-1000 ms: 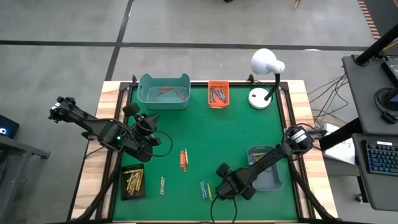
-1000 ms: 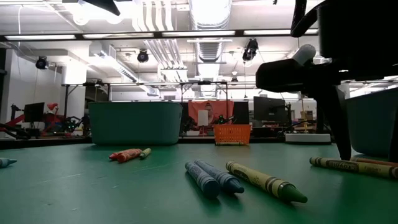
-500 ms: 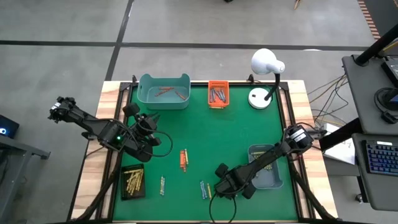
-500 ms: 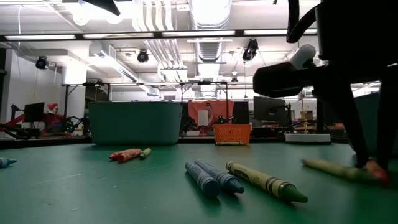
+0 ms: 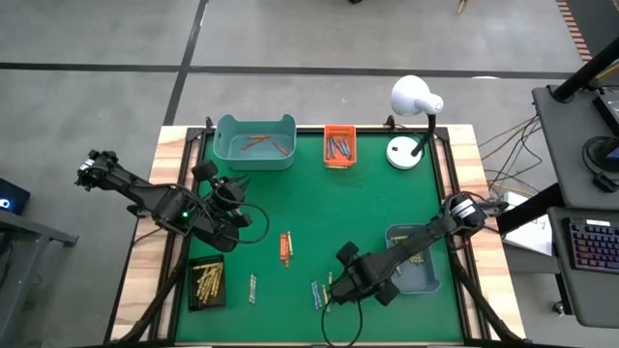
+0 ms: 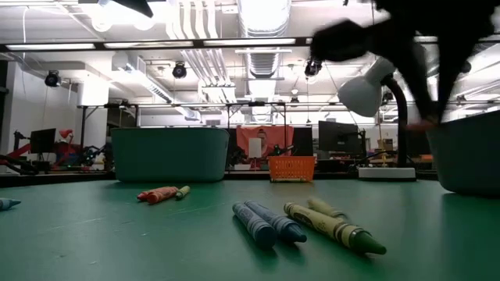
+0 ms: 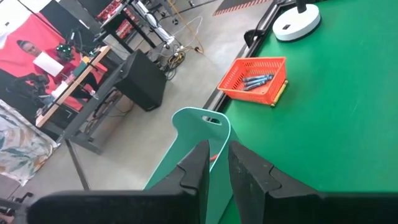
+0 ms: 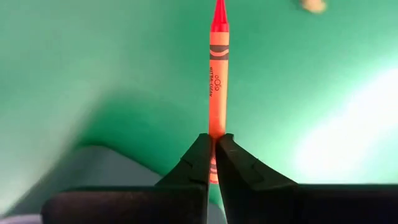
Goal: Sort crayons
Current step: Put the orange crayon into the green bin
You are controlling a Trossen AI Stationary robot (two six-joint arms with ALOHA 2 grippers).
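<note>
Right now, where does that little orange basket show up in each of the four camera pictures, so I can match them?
High view: the orange basket sits at the table's far edge, between the teal bin and the lamp.
Low view: the basket is small, far back, right of centre.
Left wrist view: the basket is in the upper right, holding blue-grey crayons.
Right wrist view: not in it.
Shared landmark: the teal bin beside it.

An orange-red crayon [image 8: 218,81] stood out straight from between the right gripper's [image 8: 212,149] closed fingers, tip pointing away, lifted off the green mat. Loose crayons lay flat on the mat — an orange pair [image 5: 285,247], a pale one [image 5: 252,287], two blue [image 6: 264,221] beside greenish-yellow ones [image 6: 334,226]. Others lay sorted in the trays.
</note>
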